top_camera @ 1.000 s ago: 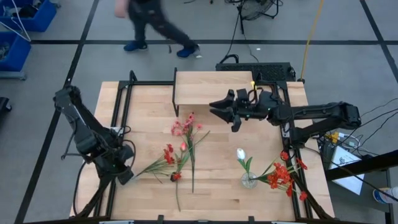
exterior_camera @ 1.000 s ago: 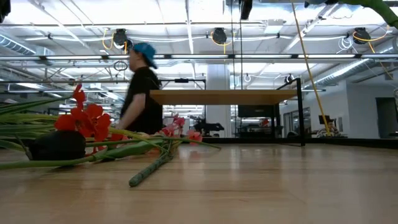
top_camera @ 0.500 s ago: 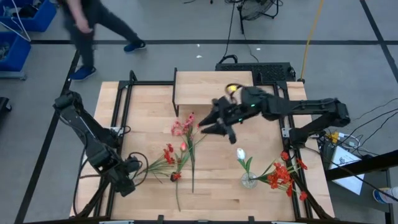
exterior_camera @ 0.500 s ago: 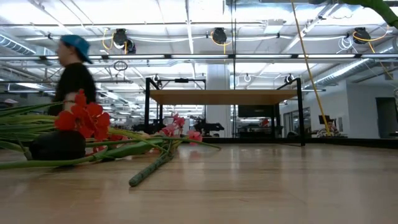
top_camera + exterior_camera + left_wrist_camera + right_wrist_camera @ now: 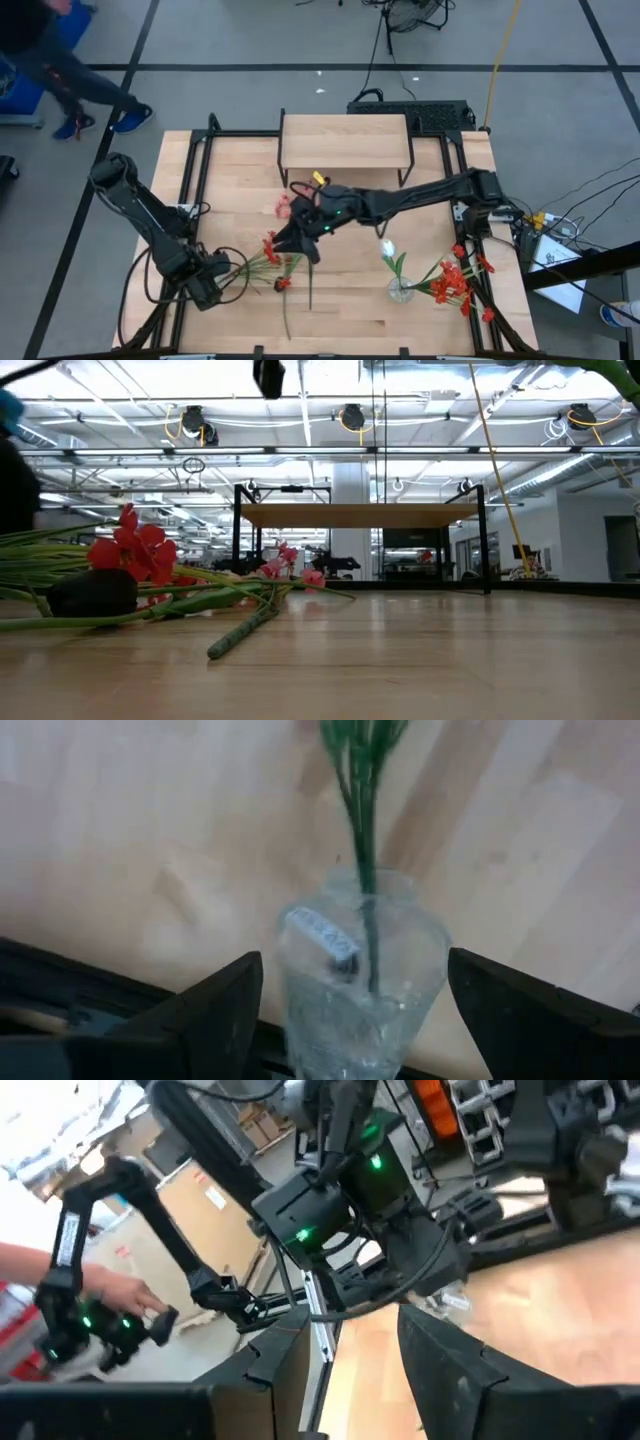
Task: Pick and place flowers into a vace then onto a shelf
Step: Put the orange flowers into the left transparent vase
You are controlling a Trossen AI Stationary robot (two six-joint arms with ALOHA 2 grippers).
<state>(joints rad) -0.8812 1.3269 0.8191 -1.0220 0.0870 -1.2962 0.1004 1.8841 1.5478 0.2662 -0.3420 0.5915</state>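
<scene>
My left gripper is at the table's near left, open, with one finger on each side of a clear glass vase that holds green stems. Those stems lead to red blossoms. My right gripper is open and empty above loose pink and red flowers that lie on the table's middle. A second glass vase at the near right holds a white bud and red blossoms. The shelf stands at the far middle. My left gripper has its fingers level on either side of the vase's body. I cannot tell whether they touch the glass.
Black metal frame rails run along the table's left and right sides. The tabletop between the shelf and the flowers is bare wood. A person walks on the floor beyond the far left corner. Cables and a black box sit behind the shelf.
My right gripper has swung from beside the shelf's right end toward the table's left and near edge, and now hangs over the loose flowers. My left gripper has moved lower. The person has walked leftward behind the table.
</scene>
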